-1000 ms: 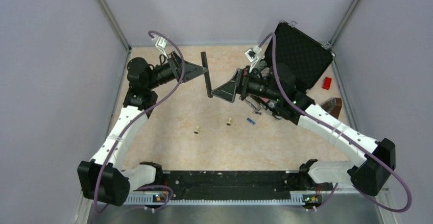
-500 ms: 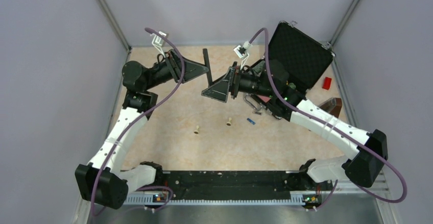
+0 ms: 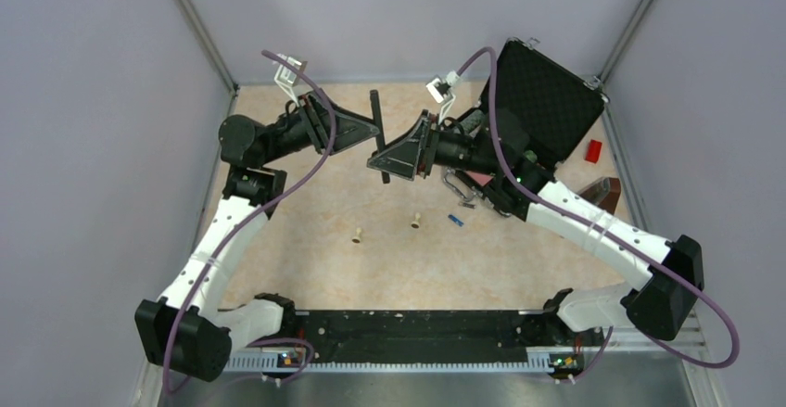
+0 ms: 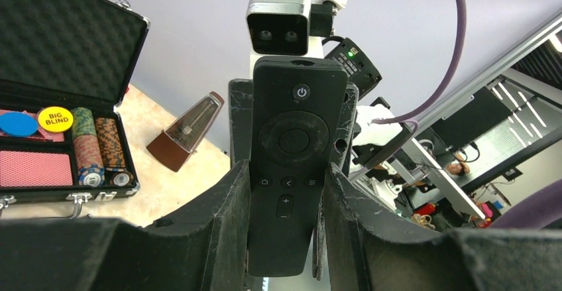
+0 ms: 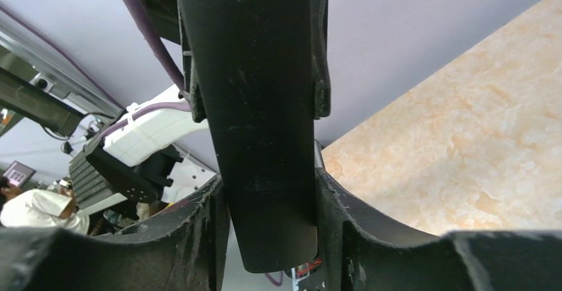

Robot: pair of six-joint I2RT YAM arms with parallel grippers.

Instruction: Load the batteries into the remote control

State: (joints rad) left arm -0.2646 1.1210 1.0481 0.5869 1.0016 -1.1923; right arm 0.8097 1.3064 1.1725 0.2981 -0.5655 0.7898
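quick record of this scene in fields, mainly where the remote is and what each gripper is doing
remote: in the air between both arms, button side toward the left wrist camera
left gripper: shut on remote, gripping its long edges
right gripper: shut on remote, from its plain back side
battery: one blue cell lying on the table, ungripped
pegs: two, near the battery
case: open, far right

Open chip case [image 3: 549, 99] — two pegs [image 3: 356, 235], metronome [image 4: 191, 134].

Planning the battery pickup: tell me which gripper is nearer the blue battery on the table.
Right. The right gripper clasps the remote control back-left of the battery; the left gripper clasps it farther back and left.
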